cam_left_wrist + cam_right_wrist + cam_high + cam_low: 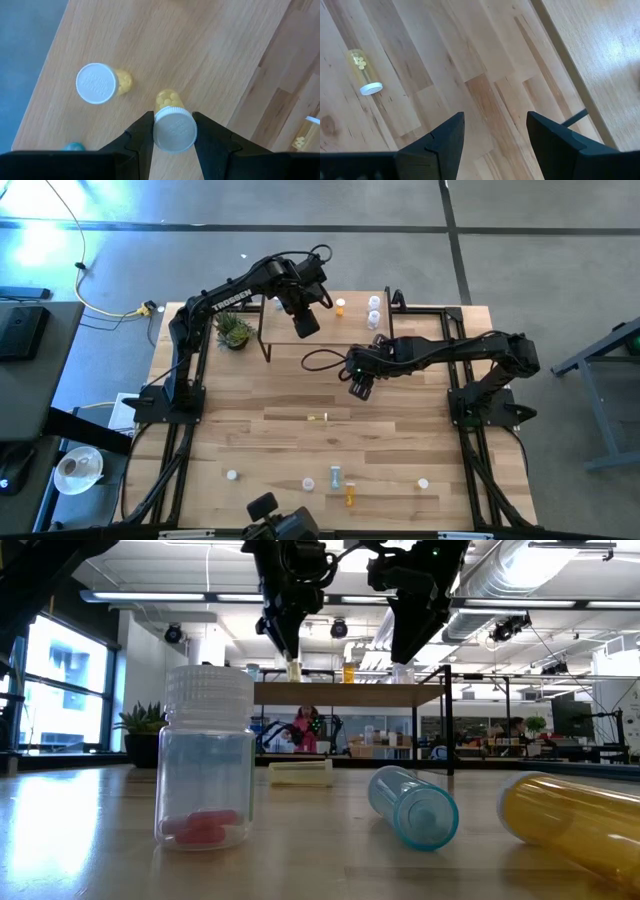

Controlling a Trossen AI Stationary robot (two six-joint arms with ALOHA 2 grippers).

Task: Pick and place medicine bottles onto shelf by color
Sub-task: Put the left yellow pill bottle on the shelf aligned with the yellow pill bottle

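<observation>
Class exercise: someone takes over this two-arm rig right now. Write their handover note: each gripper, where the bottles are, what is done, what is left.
Left gripper: shut on a yellow bottle, held over the shelf beside a standing yellow bottle.
Right gripper: open, empty, above the table in front of the shelf.
Done: several bottles stand on the shelf.
Left: a lying yellow bottle mid-table, plus clear, blue and yellow bottles near the front edge.

Clear bottle (207,758) upright in front, blue bottle (413,806) and yellow bottle (574,821) lying sideways, shelf (345,693) behind
</observation>
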